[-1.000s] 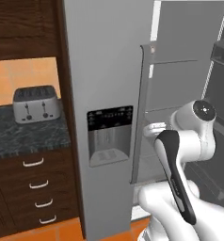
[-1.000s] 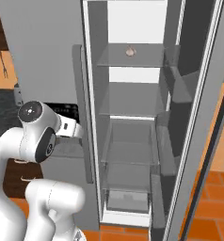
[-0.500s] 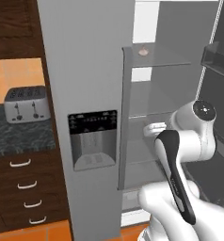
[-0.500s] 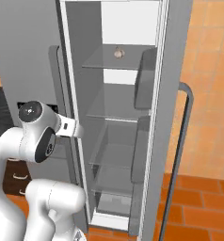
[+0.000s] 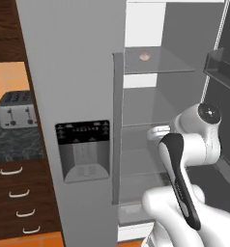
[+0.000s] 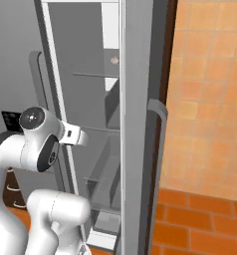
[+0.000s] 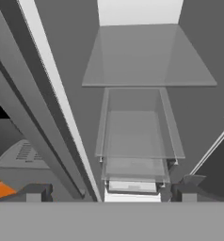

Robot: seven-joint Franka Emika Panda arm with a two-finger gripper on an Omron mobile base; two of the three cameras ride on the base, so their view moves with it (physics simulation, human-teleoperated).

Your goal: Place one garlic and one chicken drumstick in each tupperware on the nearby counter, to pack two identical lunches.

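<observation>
A small pale round garlic (image 5: 144, 56) lies on the upper glass shelf of the open fridge, and it is also a small dot (image 6: 114, 60) in the right base view. My gripper (image 7: 111, 193) is open and empty, its two fingertips (image 7: 37, 193) spread wide. It points into the fridge at the lower glass shelves and a clear drawer (image 7: 135, 136), well below the garlic. The counter (image 5: 13, 142) lies to the left of the fridge. The tupperware and the chicken drumstick are out of view.
A silver toaster (image 5: 16, 110) stands on the counter above dark drawers (image 5: 18, 193). The shut fridge door with its dispenser (image 5: 83, 149) and handle (image 5: 117, 125) is on my left. The open door's edge (image 6: 138, 124) rises close on the right, beside an orange tiled wall (image 6: 210, 99).
The whole picture has shifted in both base views, so the base has moved right along the fridge front. The arm holds the same pose, jaws still open.
</observation>
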